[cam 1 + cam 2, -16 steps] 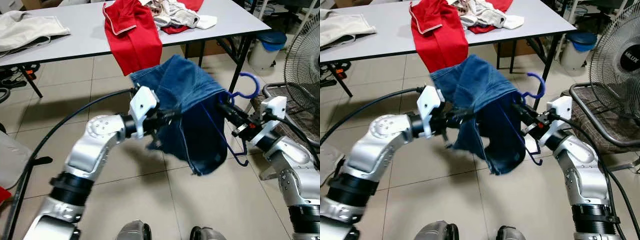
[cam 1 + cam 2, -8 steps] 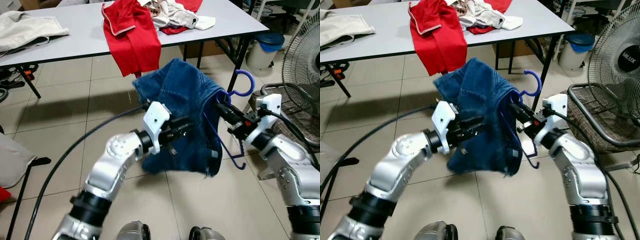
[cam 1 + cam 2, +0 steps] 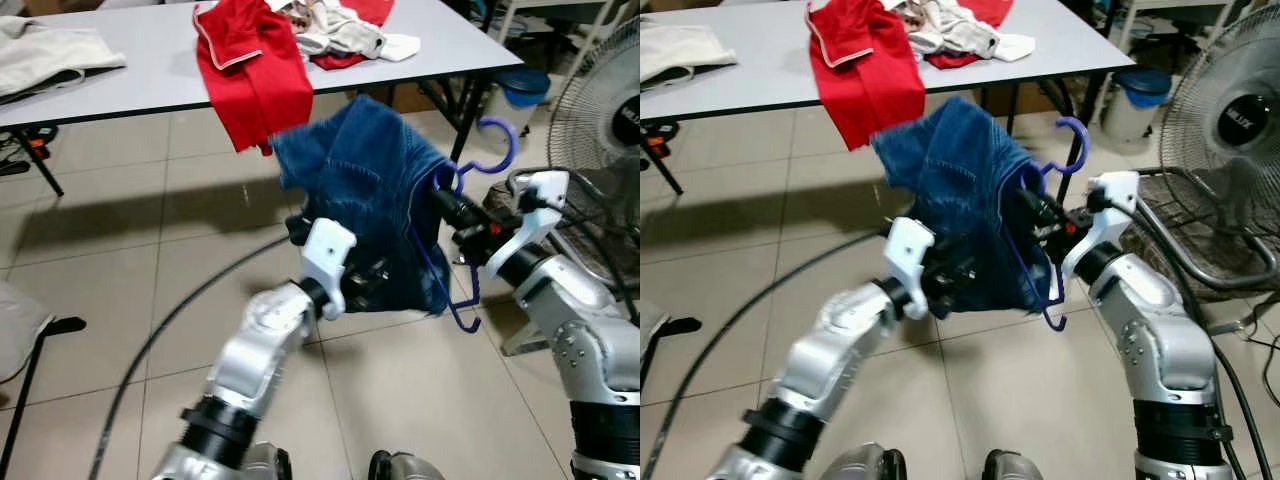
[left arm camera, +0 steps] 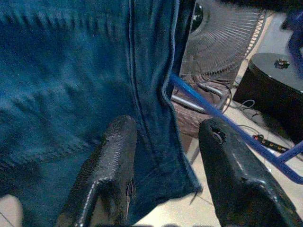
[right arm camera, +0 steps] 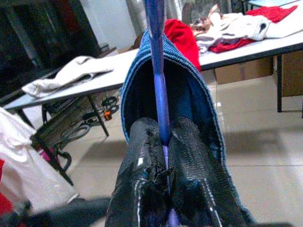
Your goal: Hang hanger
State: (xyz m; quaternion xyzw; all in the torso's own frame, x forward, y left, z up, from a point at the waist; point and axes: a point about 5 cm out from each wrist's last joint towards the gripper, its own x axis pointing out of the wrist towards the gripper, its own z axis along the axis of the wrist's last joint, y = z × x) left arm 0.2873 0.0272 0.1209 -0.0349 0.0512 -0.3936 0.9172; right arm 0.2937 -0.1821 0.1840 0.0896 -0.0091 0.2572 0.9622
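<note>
A blue plastic hanger (image 3: 497, 150) is held up in front of me with a blue denim garment (image 3: 370, 190) draped over it. My right gripper (image 5: 163, 130) is shut on the hanger's thin bar (image 5: 158, 61), the hook pointing up and to the right. My left gripper (image 4: 165, 127) is open at the garment's lower edge, with the denim seam (image 4: 135, 94) hanging between its two black fingers. In the left eye view that gripper (image 3: 368, 282) sits low against the cloth, under the bunched fabric.
A grey table (image 3: 150, 75) stands behind with a red garment (image 3: 250, 70) hanging over its edge, white clothes (image 3: 345, 35) and a beige cloth (image 3: 50, 60). A standing fan (image 3: 600, 110) and a blue-lidded bin (image 3: 520, 95) are at right. A black cable (image 3: 160, 340) crosses the tiled floor.
My left arm has swung right and lower, from beside the denim to its bottom edge. The garment's hanging part has bunched up shorter. My right gripper keeps hold of the hanger.
</note>
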